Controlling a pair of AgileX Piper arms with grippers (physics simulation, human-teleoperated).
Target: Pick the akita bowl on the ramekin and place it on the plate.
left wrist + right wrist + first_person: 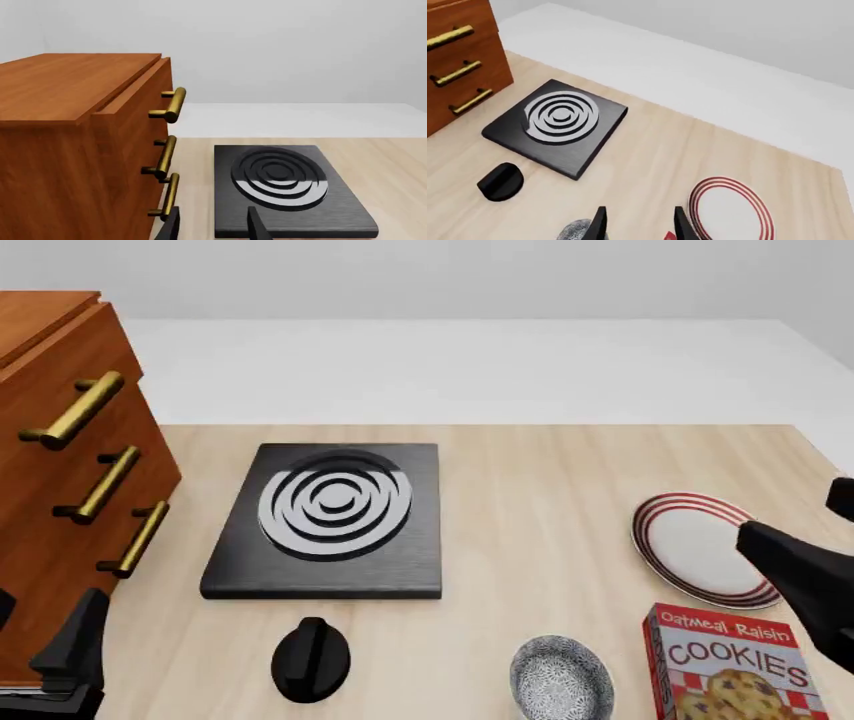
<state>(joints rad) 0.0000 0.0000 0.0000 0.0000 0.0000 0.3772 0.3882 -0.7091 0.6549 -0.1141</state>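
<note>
You can read 1 label only: the red box (pixel 731 665) at the near right of the table, just near of the plate (pixel 697 547), says "Oatmeal Raisin" in small letters above "COOKIES" in large white letters.

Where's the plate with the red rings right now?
In the front view, the plate lies at the table's right side, just beyond the cookie box and right of the black stove block.

The akita bowl (pixel 562 678) is running off the bottom edge of the front view, hiding whatever sits beneath it. The cookie box (pixel 731 664) is getting cropped at lower right, and the right arm (pixel 803 578) is covering part of the plate (pixel 687 545).
</note>
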